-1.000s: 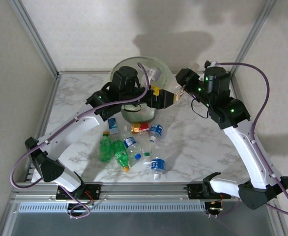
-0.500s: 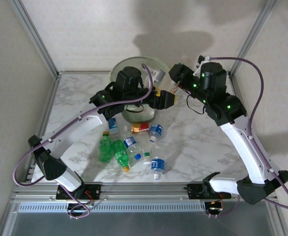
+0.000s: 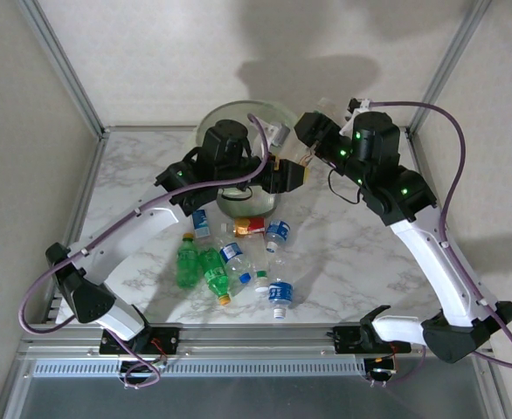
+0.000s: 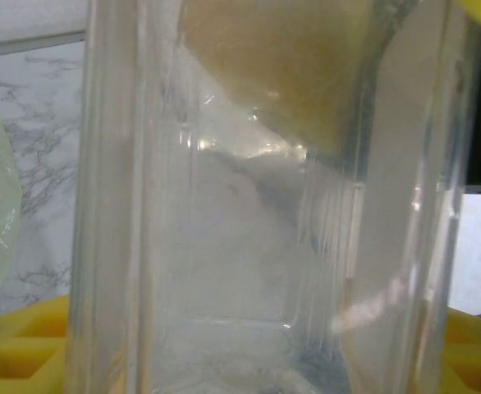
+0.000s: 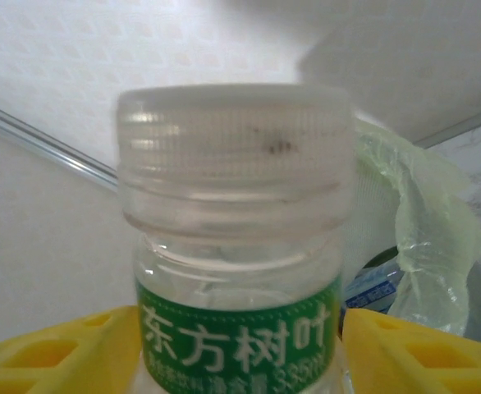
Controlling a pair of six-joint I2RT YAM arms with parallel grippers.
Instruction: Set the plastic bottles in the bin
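Several loose bottles [image 3: 234, 262] lay on the bench [image 3: 352, 244] near the bin [image 3: 282, 112], seen from above; the left tool [image 3: 293, 176] and right tool [image 3: 315, 129] hung by its rim. Left wrist: that tool gripped a clear bottle [image 4: 257, 205], its ends cut off. Right wrist: that tool gripped the same bottle, green-labelled. Handing over looked next: the right tool lets go, the left keeps hold.

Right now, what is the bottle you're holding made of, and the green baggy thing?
Green-labelled bottle: clear glossy plastic, see-through, with a ribbed whitish cap. Same bottle, seen from the left wrist: thin clear plastic, probably, showing ridges and glints. Bin liner: thin crinkly pale green film, likely plastic.
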